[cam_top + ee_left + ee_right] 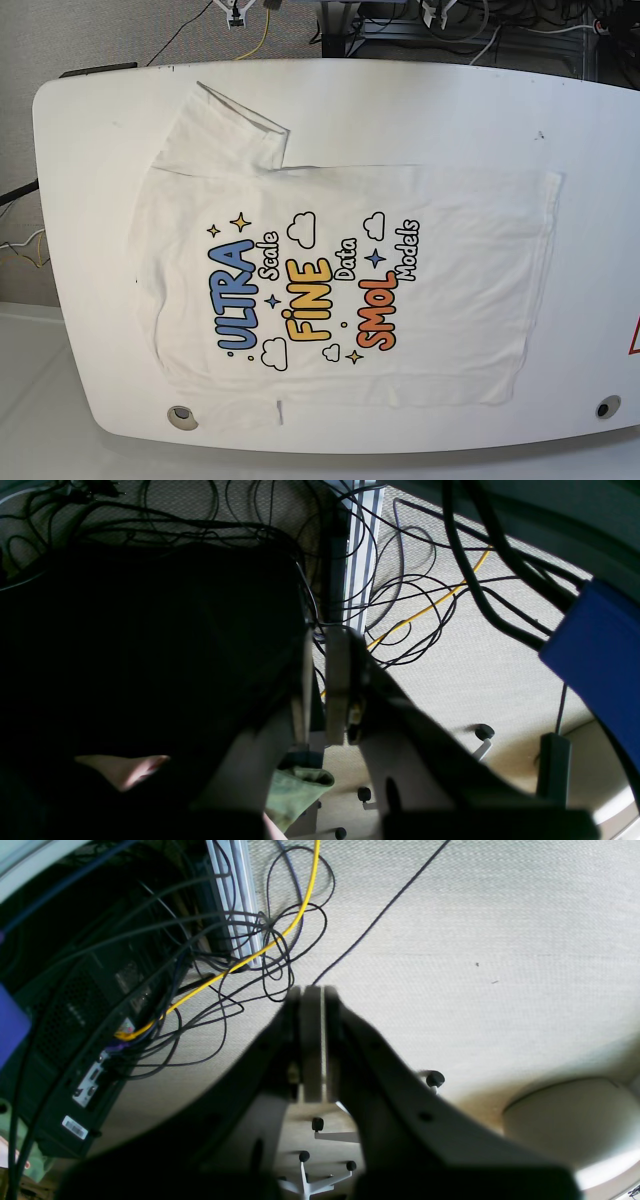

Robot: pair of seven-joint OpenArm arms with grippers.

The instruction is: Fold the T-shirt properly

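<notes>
The T-shirt (pixel 340 290) lies flat on the white desk (pixel 90 180), print side up, w/ the blue, yellow and orange words in the middle. It fills most of the desk. The neck end points to 9 o'clock and the bottom hem to 3 o'clock. One sleeve sticks out toward 11 o'clock, and its edge is folded over a bit. The near long edge of the shirt sits close to the desk's 6 o'clock edge, just past a round hole (pixel 182 414) in the desk top. A 2nd hole (pixel 607 408) is at the 4 o'clock corner, apart from the shirt. There is bare desk at 12 o'clock, 9 o'clock and 3 o'clock, so there is room around the shirt on those sides.

No arm shows over the desk in the base view.

The left gripper (pixel 322 690) hangs over the floor, not over the desk. Its two fingers stand close, w/ only a thin gap, and nothing is held. Black cables (pixel 415 595) and a yellow cable (pixel 425 611) lie on the carpet under it. A big dark shape fills the 9 o'clock side of that view.

The right gripper (pixel 312 1040) also hangs over the floor. Its fingers are pressed together w/ nothing between them. Cables and a black computer box (pixel 75 1040) are at its 9 o'clock side; open carpet is at 3 o'clock.
</notes>
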